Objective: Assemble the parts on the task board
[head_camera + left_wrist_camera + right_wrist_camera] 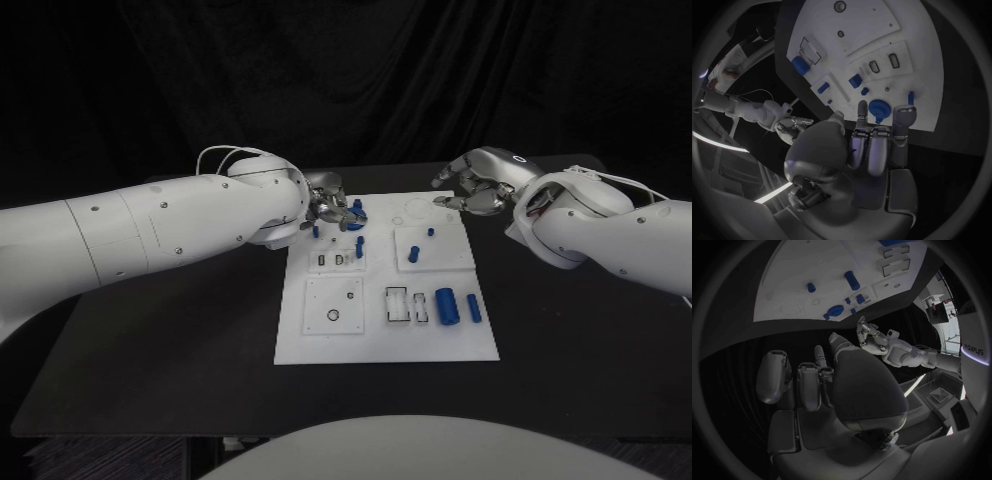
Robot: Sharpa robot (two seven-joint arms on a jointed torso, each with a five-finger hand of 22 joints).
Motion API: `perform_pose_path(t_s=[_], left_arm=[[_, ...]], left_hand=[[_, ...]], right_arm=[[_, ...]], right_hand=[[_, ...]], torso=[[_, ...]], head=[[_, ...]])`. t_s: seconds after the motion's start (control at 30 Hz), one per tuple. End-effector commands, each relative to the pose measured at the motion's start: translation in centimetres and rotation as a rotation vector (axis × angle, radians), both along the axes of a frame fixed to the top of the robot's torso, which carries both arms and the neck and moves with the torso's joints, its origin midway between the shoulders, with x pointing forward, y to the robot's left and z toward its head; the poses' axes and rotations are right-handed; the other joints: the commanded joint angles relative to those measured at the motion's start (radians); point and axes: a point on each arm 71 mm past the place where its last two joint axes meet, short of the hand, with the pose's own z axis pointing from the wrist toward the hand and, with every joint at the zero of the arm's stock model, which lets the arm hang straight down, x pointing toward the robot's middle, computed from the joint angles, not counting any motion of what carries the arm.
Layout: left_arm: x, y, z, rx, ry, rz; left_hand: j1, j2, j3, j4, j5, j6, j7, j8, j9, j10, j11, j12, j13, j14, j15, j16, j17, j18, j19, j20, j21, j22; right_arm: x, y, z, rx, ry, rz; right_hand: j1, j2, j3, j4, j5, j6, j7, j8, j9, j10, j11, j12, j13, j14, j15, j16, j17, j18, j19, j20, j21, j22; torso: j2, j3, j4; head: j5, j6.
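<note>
The white task board (378, 345) lies mid-table, also seen in the left wrist view (873, 25) and the right wrist view (811, 262). My left hand (329, 205) is at its far left corner. Its thumb (862, 107) and one finger (904, 116) stand on either side of a blue round part (877, 108) (356, 210); whether they grip it is unclear. My right hand (469, 187) hovers off the far right corner with its fingers (776, 375) apart, holding nothing. Two blue cylinders (446, 305) (473, 307) lie near the right edge.
Small blue pieces (414, 252) (362, 241) (433, 233) stand in the far half of the board. Rectangular slots (395, 305) and a round hole (333, 316) sit in its near half. Black tabletop (173, 350) surrounds the board.
</note>
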Motion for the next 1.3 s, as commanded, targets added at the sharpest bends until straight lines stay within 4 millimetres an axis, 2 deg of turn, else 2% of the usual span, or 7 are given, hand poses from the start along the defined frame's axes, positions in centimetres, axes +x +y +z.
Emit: perform_pose_path(t_s=[0.03, 0.2, 0.37, 0.63, 0.8, 0.97, 1.3], left_arm=[[0.1, 0.0, -0.4, 0.086, 0.036, 0.038], [0.1, -0.6, -0.7, 0.127, 0.054, 0.058], [0.0, -0.7, -1.0, 0.151, 0.062, 0.085], [-0.5, -1.0, -1.5, 0.167, 0.075, 0.095], [-0.9, -1.3, -2.0, 0.166, 0.089, 0.074], [-1.1, -1.6, -2.6, 0.152, 0.097, 0.06], [-1.3, -1.8, -3.5, 0.116, 0.101, 0.038]], left_hand=[[-0.016, 0.004, -0.002, 0.009, -0.006, -0.013, 0.001, 0.003, 0.019, 0.078, -0.004, 0.001, 0.236, 0.044, -0.005, -0.001, 0.152, -0.013, 0.004, -0.001, 0.0, 0.003], [-0.025, 0.006, -0.003, 0.009, -0.001, -0.018, 0.001, 0.004, 0.035, 0.079, -0.004, 0.002, 0.237, 0.047, -0.005, 0.0, 0.156, -0.014, 0.01, -0.001, 0.002, 0.011], [-0.026, 0.004, 0.011, -0.006, 0.025, -0.023, -0.007, 0.016, 0.097, 0.104, -0.012, 0.023, 0.263, 0.082, -0.013, 0.019, 0.214, -0.025, 0.069, -0.009, 0.044, 0.082], [-0.034, -0.007, 0.026, -0.018, 0.037, -0.019, -0.021, 0.041, 0.185, 0.104, -0.027, 0.023, 0.263, 0.107, -0.029, 0.034, 0.263, -0.036, 0.127, -0.023, 0.082, 0.148], [-0.034, -0.007, 0.031, -0.021, 0.04, -0.022, -0.023, 0.041, 0.202, 0.104, -0.03, 0.023, 0.263, 0.107, -0.031, 0.034, 0.263, -0.038, 0.135, -0.026, 0.085, 0.156], [-0.035, -0.008, 0.032, -0.022, 0.041, -0.024, -0.023, 0.04, 0.205, 0.104, -0.03, 0.023, 0.263, 0.107, -0.032, 0.034, 0.263, -0.038, 0.135, -0.026, 0.085, 0.156], [-0.039, -0.007, 0.032, -0.019, 0.042, -0.025, -0.022, 0.04, 0.21, 0.104, -0.029, 0.023, 0.263, 0.107, -0.032, 0.034, 0.263, -0.037, 0.132, -0.027, 0.081, 0.151]], right_arm=[[0.1, 0.0, -0.3, -0.009, 0.034, -0.005], [0.2, 0.3, -0.4, -0.012, 0.039, 0.001], [0.2, 0.7, -0.4, 0.005, 0.023, 0.017], [0.2, 0.6, -0.6, 0.014, 0.028, 0.016], [0.2, 0.7, -0.6, 0.018, 0.025, 0.021], [0.1, 0.9, -0.5, 0.022, 0.023, 0.029], [0.1, 0.8, -0.5, 0.022, 0.021, 0.03]], right_hand=[[-0.003, 0.008, 0.0, 0.007, 0.008, 0.009, 0.002, 0.003, -0.002, 0.04, 0.007, -0.005, 0.18, 0.063, 0.008, -0.006, 0.109, 0.008, -0.003, 0.007, -0.002, 0.17], [-0.001, 0.01, 0.001, 0.006, 0.011, 0.011, 0.002, 0.002, -0.002, 0.038, 0.008, -0.006, 0.178, 0.063, 0.009, -0.006, 0.109, 0.008, -0.003, 0.008, -0.003, 0.169], [0.005, 0.014, 0.006, 0.002, 0.03, 0.025, 0.003, 0.0, -0.003, 0.044, 0.01, -0.002, 0.184, 0.066, 0.011, 0.001, 0.115, 0.006, 0.002, 0.009, 0.008, 0.172], [0.008, 0.015, 0.009, 0.001, 0.043, 0.033, 0.003, -0.001, -0.003, 0.044, 0.011, -0.002, 0.183, 0.067, 0.011, 0.002, 0.116, 0.006, 0.004, 0.01, 0.011, 0.173], [0.008, 0.015, 0.009, 0.001, 0.044, 0.034, 0.003, -0.001, -0.003, 0.042, 0.011, -0.004, 0.18, 0.067, 0.011, 0.0, 0.114, 0.006, 0.003, 0.01, 0.009, 0.172], [0.008, 0.015, 0.01, 0.001, 0.045, 0.035, 0.003, -0.002, -0.004, 0.04, 0.012, -0.005, 0.178, 0.067, 0.011, -0.001, 0.113, 0.006, 0.003, 0.01, 0.009, 0.172], [0.01, 0.018, 0.012, 0.0, 0.05, 0.037, 0.004, -0.003, -0.004, 0.03, 0.012, -0.013, 0.164, 0.065, 0.012, -0.008, 0.105, 0.007, 0.002, 0.01, 0.003, 0.171]], torso=[[0.0, 0.0014, -0.0022], [0.0, 0.0011, -0.003], [-0.001, -0.0014, -0.0006], [-0.003, -0.001, -0.0004], [-0.004, 0.0018, -0.0047], [-0.008, -0.0001, 0.0029], [-0.006, -0.0008, 0.0011]], head=[[-0.015, 0.0], [-0.022, 0.0], [-0.027, 0.0], [-0.032, 0.0], [-0.032, 0.0], [-0.042, 0.0], [-0.043, 0.0]])
